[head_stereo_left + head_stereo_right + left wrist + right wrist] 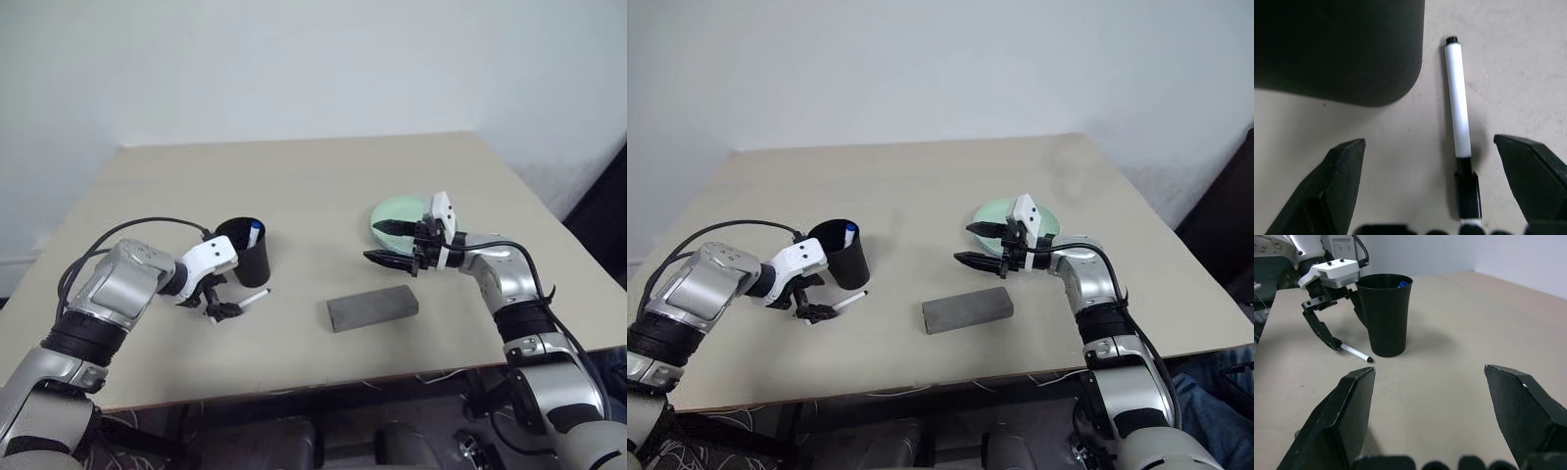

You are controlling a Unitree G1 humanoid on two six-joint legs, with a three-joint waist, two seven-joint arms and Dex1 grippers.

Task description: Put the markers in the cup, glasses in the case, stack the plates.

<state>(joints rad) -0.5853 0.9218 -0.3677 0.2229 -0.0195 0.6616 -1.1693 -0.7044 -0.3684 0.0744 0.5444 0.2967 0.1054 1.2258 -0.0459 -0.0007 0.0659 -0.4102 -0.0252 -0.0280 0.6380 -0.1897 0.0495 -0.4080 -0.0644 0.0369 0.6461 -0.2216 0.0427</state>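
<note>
One blue-capped marker (255,233) stands in the cup (245,252); the other marker (1460,122) lies between my wide-open, empty left gripper (1447,161) fingers, cup just beyond; plate and case untouched

A bare lab-like test room: 1 plain beige table (323,176) against blank white walls (294,59).

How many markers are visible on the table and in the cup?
2. One blue-capped marker stands inside the black cup. One white marker lies on the table beside the cup, between the open left claw's fingers. Others may be hidden inside the cup.
</note>
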